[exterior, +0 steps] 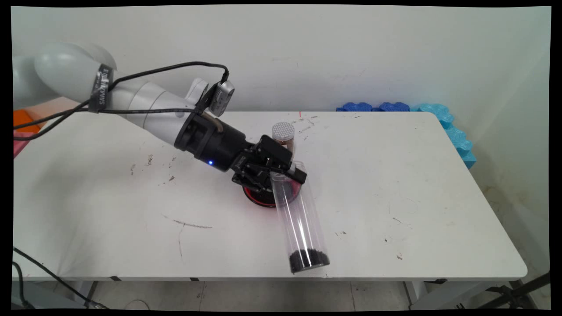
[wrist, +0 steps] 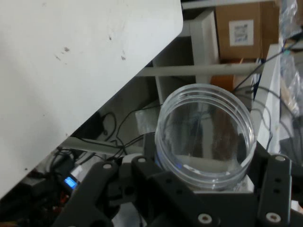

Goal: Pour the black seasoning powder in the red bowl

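My gripper (exterior: 285, 173) is shut on the upper end of a clear plastic tube (exterior: 300, 224). The tube slants down toward the table's front edge, and black granules (exterior: 308, 259) are gathered in its low end. In the hand view the tube's round end (wrist: 206, 132) sits between the black fingers of the gripper (wrist: 208, 175). Under the hand lies a red and black dish (exterior: 259, 195), mostly hidden. Just behind the hand stands a small jar with a perforated silver lid (exterior: 283, 133) and brown contents.
Blue foam pieces (exterior: 439, 116) line the table's back right corner. An orange thing (exterior: 24, 119) sits off the left edge. The hand view looks past the white table's edge (wrist: 71, 71) to cables, shelving and a cardboard box (wrist: 239, 30).
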